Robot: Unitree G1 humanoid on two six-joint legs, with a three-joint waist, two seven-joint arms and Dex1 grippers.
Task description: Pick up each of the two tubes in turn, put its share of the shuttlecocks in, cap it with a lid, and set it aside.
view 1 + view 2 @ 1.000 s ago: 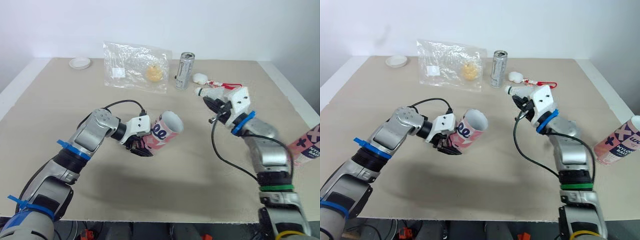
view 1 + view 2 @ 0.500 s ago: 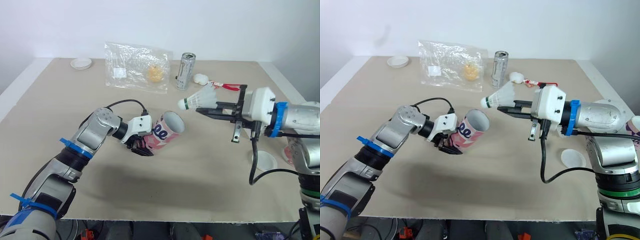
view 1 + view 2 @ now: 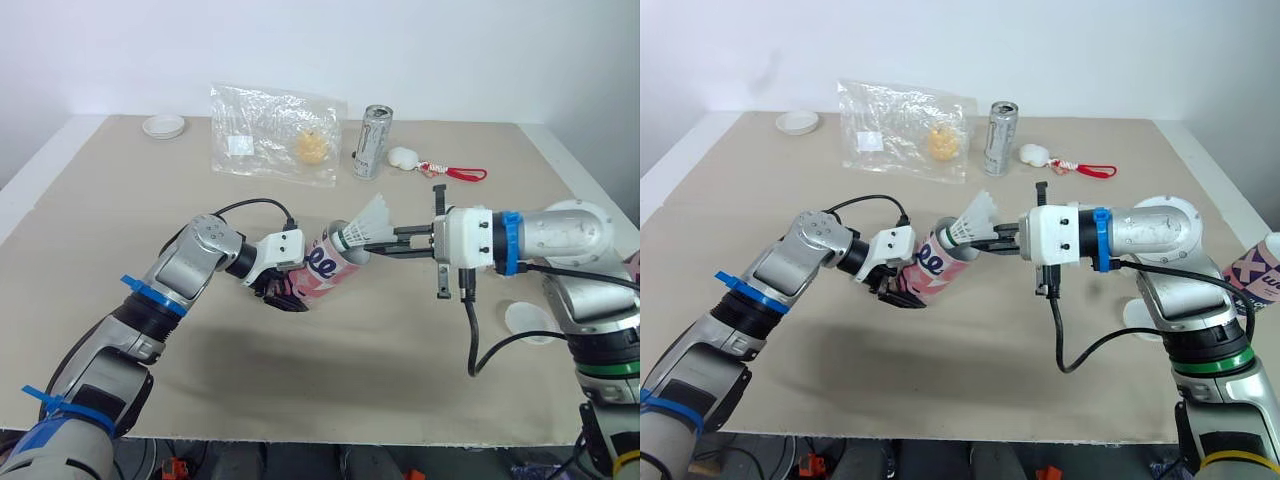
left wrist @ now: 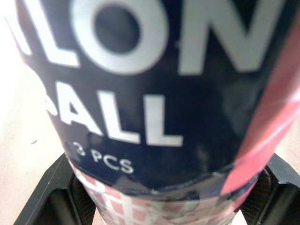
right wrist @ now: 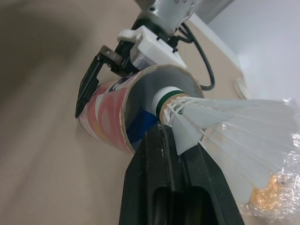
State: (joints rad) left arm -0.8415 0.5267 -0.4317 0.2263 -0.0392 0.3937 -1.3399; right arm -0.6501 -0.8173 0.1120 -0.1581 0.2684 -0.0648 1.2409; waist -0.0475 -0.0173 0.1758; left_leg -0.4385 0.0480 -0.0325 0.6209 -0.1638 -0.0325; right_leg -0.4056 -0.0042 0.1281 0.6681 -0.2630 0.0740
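1. Tube [image 3: 325,268], pink with dark lettering, sits clamped in the left gripper [image 3: 283,293], whose two black fingers [image 4: 49,199] press against its lower part from either side. It is held above the table [image 3: 120,200], left of centre, and tilted so that its open mouth faces up and towards the robot's right.
2. The left arm is bent at the elbow, with the forearm reaching inward across the table and the wrist turned towards the other arm.
3. A white shuttlecock [image 3: 362,225] is pinched at the base of its feathers by the right gripper [image 3: 370,250]. Its cork, ringed with a green band, sits right at the tube's mouth, and its feathers fan up and outside the mouth.
4. The right forearm lies nearly level and points towards the robot's left, with the long fingers [image 5: 164,187] stretched straight at the tube.
5. Whether the cork has passed the rim cannot be told. The tube's bottom end is covered by the left fingers.
6. A white lid [image 3: 530,322] lies on the table just under the right arm, partly hidden by it and its cable.
7. The second tube [image 3: 1255,275] shows at the far right, cut off by the edge.
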